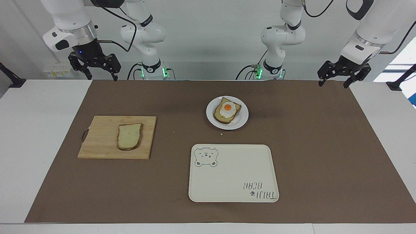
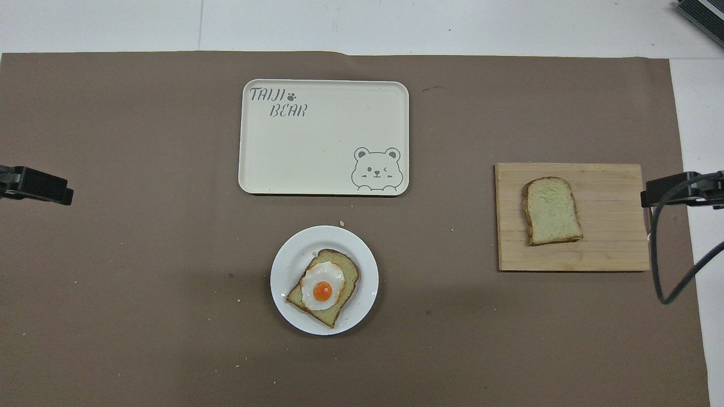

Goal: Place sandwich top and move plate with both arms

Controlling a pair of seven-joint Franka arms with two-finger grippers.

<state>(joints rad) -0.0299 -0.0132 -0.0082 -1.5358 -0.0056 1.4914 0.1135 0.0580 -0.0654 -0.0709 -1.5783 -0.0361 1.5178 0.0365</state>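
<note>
Two pincers: my right pincer (image 1: 96, 70) and my left pincer (image 1: 341, 76) both hang spread and empty, each over its own end of the worktop (image 1: 39, 136), high up, about midway between the front and back edges.
Step in hand: none begun, as I judge it; the sandwich top is not yet lifted and both arms wait.
Sandwich top (image 1: 129, 136): lies flat on the wooden board (image 1: 97, 143), toward my right arm's end, well apart from my right pincer and in from it toward the middle of the worktop.
Plate (image 1: 242, 120): mid-worktop, carrying the egg-topped slice (image 1: 227, 110), well apart from both pincers.
Tray (image 1: 234, 175): bare, just farther from me than the plate.
Next move, my reading: my right pincer drops to the board, pinches the sandwich top by its crust edges and carries it over the egg; then both pincers take the plate's rim.
</note>
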